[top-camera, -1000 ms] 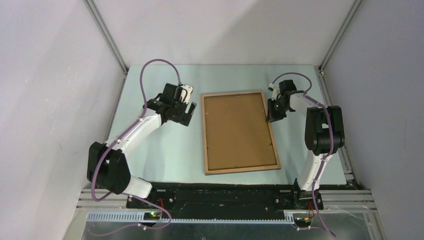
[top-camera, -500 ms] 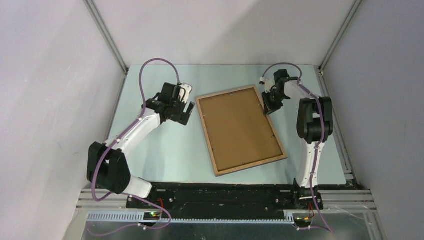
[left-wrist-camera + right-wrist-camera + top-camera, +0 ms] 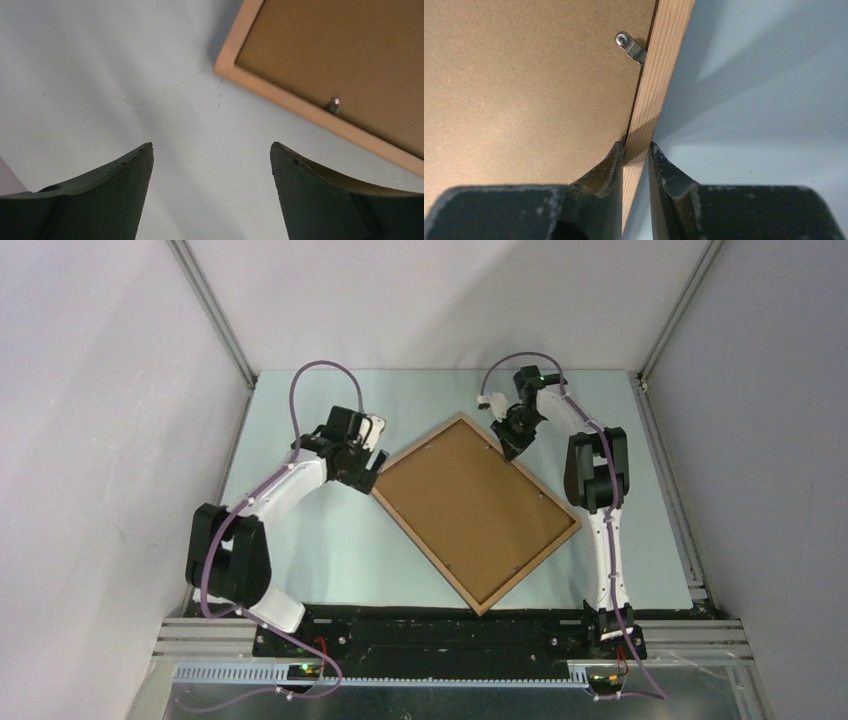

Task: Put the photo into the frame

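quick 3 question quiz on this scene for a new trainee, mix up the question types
1. True or false: the left gripper is shut on the frame.
2. Pick one. The right gripper is: A) open in the air B) shut on the frame's rail C) shut on nothing.
3. Short answer: what lies directly under the left gripper?

Key
1. False: it is open, beside the frame's corner.
2. B
3. The table.
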